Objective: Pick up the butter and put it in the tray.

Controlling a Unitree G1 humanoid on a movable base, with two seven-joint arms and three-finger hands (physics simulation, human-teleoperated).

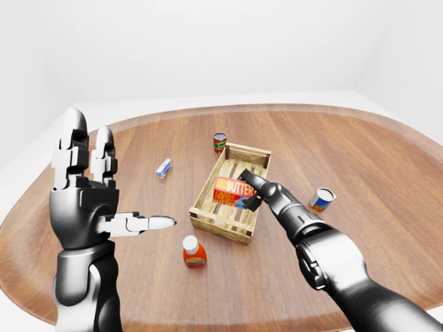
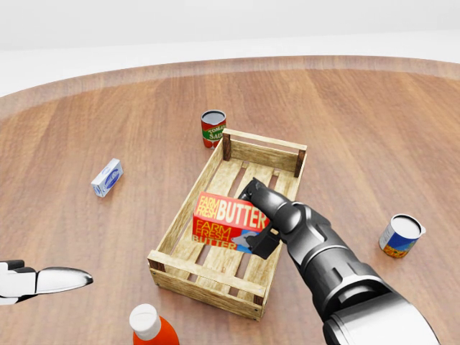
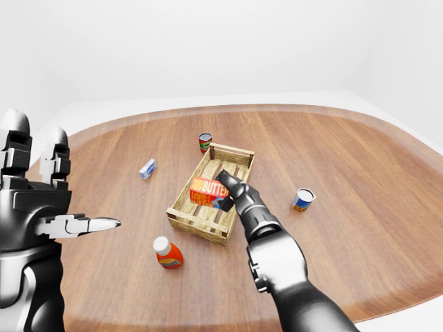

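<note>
White walls ring the round wooden table (image 2: 374,108), where the right hand (image 2: 260,215) grips the butter (image 2: 230,214) above the tray (image 2: 183,223) mid-table, so placing seems nearly done; next, lower it, let go and lift clear.

A bare simulated test room: plain white walls (image 1: 208,48) enclose one large round brown wooden table (image 1: 387,173), strewn with groceries around a slatted pale wooden crate (image 2: 248,284), without any furniture.
</note>
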